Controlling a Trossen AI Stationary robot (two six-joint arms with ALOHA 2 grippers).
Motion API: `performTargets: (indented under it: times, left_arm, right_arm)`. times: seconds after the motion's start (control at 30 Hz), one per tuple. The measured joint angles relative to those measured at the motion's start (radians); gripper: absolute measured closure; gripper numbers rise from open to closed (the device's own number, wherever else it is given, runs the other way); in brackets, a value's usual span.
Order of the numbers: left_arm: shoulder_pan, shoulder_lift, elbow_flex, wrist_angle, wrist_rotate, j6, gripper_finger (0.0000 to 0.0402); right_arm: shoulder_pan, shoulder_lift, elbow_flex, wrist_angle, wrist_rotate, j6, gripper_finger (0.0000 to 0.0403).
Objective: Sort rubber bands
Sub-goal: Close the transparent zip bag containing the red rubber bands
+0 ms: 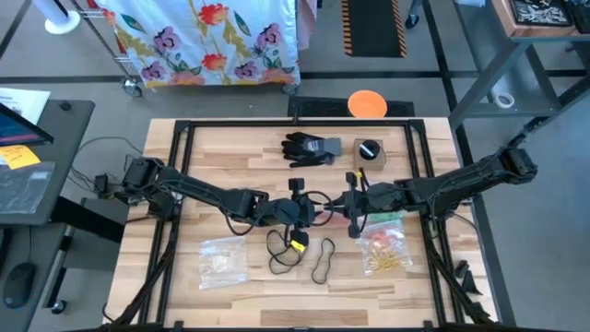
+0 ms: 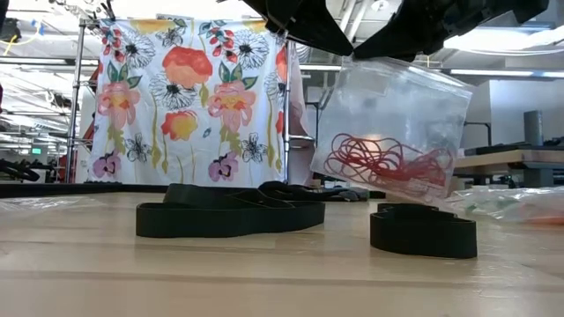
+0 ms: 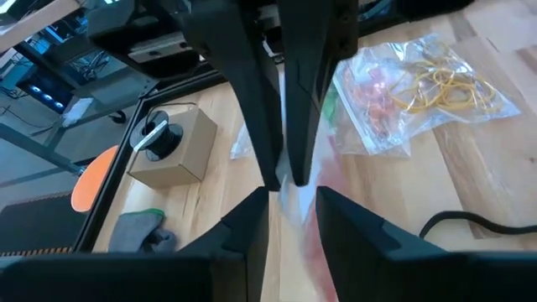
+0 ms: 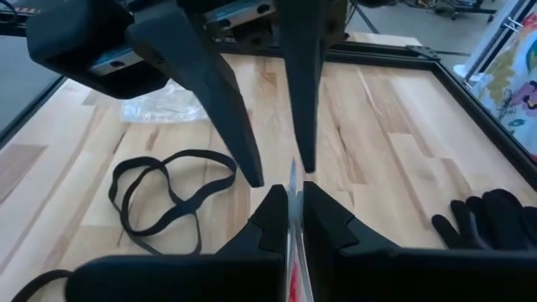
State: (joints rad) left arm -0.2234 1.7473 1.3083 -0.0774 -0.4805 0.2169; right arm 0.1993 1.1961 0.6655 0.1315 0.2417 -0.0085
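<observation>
A clear plastic bag point(image 2: 397, 101) holding red rubber bands point(image 2: 388, 163) hangs over the middle of the table. My right gripper point(image 4: 291, 197) comes from the table's right and is shut on the bag's top edge. My left gripper point(image 4: 281, 174) comes from the left and faces it tip to tip. It is open, with one finger on either side of the same edge point(image 3: 294, 189); I cannot tell whether it touches the film. Two large black bands point(image 1: 323, 261) point(image 1: 281, 249) lie flat on the table near the front. My right gripper pinches the clear bag's upper edge point(image 4: 293, 172) between its two fingers. The fingers come from the table's right, slanting slightly down. The bag hangs below them, lifted clear of the table, with the red bands gathered in its lower part.
A clear bag of yellowish bands point(image 1: 223, 261) lies at the front left. A bag of mixed coloured bands point(image 1: 387, 247) lies at the front right. A black glove point(image 1: 311, 148) and a small cardboard box point(image 1: 369, 153) sit at the back. Black frame rails point(image 1: 295, 123) edge the table.
</observation>
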Motion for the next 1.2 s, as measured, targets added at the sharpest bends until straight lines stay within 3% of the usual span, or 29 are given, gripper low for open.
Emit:
performTargets:
  times: [0.5, 0.6, 0.73, 1.2]
  left_arm:
    - [0.0, 0.0, 0.0, 0.019, 0.009, -0.001, 0.0311]
    - [0.0, -0.001, 0.001, 0.025, 0.01, -0.001, 0.0333]
    - [0.002, -0.001, 0.001, 0.023, 0.01, -0.004, 0.039]
    - [0.001, -0.002, 0.001, 0.026, -0.066, -0.018, 0.0401]
  right_arm:
    - [0.003, 0.0, 0.0, 0.014, 0.0, 0.0, 0.0385]
    - [0.003, 0.0, 0.0, 0.014, 0.0, 0.0, 0.0385]
    - [0.003, 0.0, 0.0, 0.013, -0.003, 0.0, 0.0384]
    - [0.002, 0.0, 0.0, 0.01, 0.008, 0.0, 0.0384]
